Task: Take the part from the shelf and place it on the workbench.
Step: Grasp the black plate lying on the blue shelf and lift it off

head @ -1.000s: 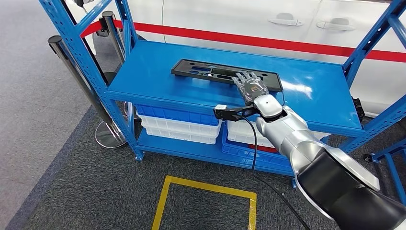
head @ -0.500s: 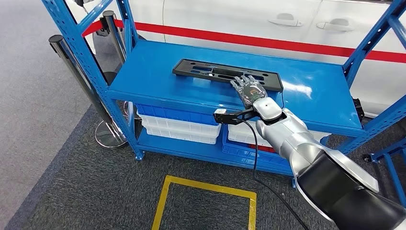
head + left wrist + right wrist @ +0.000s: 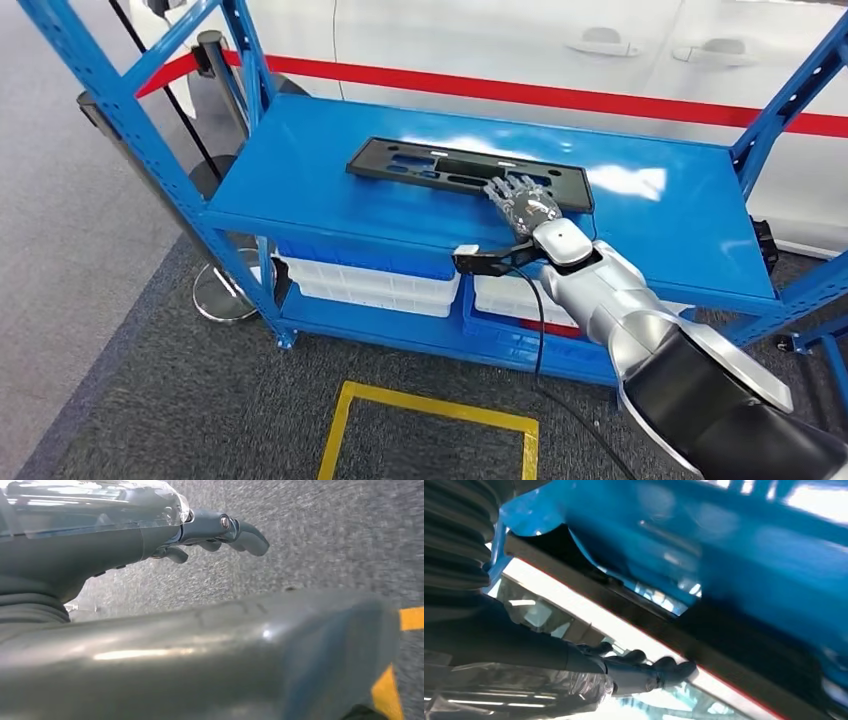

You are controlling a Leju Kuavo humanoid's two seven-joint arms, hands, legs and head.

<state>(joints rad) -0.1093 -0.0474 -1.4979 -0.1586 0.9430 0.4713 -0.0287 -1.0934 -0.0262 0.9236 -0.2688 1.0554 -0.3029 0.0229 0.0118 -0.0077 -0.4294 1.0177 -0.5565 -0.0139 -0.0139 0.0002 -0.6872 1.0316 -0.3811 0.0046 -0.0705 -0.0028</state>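
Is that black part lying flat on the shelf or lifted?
Lying flat: the black part rests on the blue shelf, the right hand over its near edge.

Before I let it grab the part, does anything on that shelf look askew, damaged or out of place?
Nothing stands out. The black part lies flat on the blue shelf, angled slightly to its front edge, with no visible damage. The right robot hand rests at its near edge, fingers spread. White bins sit stacked below.

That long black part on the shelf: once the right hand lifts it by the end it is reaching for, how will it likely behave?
The black part looks like a thin, flat, slotted plastic panel, so probably light and fairly stiff. With the right hand near one end, the far end may droop or swing. It lies flat on the glossy blue shelf, so it may slide rather than tip.
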